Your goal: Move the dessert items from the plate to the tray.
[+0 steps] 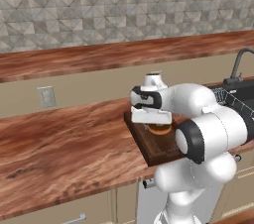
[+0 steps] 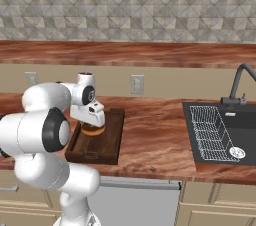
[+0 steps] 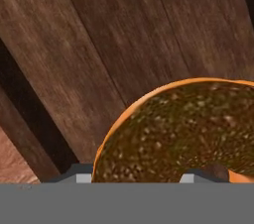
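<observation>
Wooden counter (image 1: 59,143), tray (image 1: 149,143) beneath my claw (image 1: 158,121).
Doughnut (image 3: 188,134) sat pinched in my claw, directly above the tray's boards.

No text, label, brand, number or sign can be read in any of the views. The tiled wall (image 2: 128,5), the wooden counter (image 1: 59,143), the wall outlet (image 2: 137,84) and the tray (image 2: 112,140) carry no lettering. The doughnut (image 3: 188,129) in the hand view shows only its speckled brown surface, with no marking on it.
</observation>
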Controlling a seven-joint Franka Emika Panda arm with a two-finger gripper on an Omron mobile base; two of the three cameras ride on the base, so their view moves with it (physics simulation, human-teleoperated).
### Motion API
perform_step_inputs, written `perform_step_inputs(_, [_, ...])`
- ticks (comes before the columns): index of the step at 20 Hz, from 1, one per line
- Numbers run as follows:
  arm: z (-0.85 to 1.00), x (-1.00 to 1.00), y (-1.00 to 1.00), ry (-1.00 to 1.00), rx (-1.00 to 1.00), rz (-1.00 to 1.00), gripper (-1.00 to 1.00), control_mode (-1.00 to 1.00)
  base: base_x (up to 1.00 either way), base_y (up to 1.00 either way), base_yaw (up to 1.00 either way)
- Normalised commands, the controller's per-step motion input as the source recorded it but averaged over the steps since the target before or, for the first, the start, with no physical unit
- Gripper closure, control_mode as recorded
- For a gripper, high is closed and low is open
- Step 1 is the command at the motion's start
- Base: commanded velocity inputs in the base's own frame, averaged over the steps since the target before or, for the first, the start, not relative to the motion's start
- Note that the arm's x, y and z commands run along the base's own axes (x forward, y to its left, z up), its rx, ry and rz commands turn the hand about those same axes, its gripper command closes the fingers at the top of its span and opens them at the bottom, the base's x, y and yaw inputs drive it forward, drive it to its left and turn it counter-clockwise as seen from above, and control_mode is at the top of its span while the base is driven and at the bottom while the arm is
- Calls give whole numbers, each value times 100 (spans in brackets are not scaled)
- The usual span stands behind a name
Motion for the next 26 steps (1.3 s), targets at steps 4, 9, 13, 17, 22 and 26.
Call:
perform_step_inputs(4, [-39,-19,-1,-14,0,0,100,-100,0,0,0])
perform_step_inputs(9, [-13,-36,0,-6,0,0,100,-100,0,0,0])
perform_step_inputs(13, [-10,-3,-4,-7,0,0,100,-100,0,0,0])
perform_step_inputs(17, [-4,0,0,0,1,0,100,-100,0,0,0])
perform_step_inputs(22, [0,9,0,0,0,0,-100,-100,0,0,0])
perform_step_inputs(26, [12,4,0,0,-1,4,-100,-100,0,0,0])
